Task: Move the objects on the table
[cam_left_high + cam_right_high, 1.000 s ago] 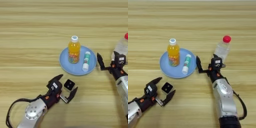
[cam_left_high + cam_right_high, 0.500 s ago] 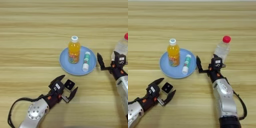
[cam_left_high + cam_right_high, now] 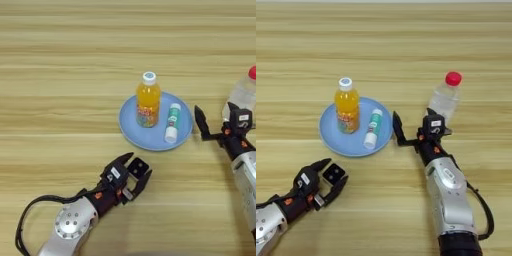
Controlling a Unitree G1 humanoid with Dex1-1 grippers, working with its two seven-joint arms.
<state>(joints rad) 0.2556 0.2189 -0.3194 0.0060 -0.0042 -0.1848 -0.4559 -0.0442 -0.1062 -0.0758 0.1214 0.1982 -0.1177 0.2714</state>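
The cube [image 3: 138,168] sits between the left gripper's [image 3: 134,172] spread fingers; the right gripper [image 3: 412,127], also spread, is beside the plate [image 3: 336,142].

One round light-blue plate [image 3: 131,129], one orange-juice bottle with white cap [image 3: 148,100], one white-and-green tube [image 3: 172,122], one small black cube with white rim [image 3: 138,168], one clear plastic bottle with red cap [image 3: 446,97], two black two-finger grippers [image 3: 130,172] [image 3: 412,129].
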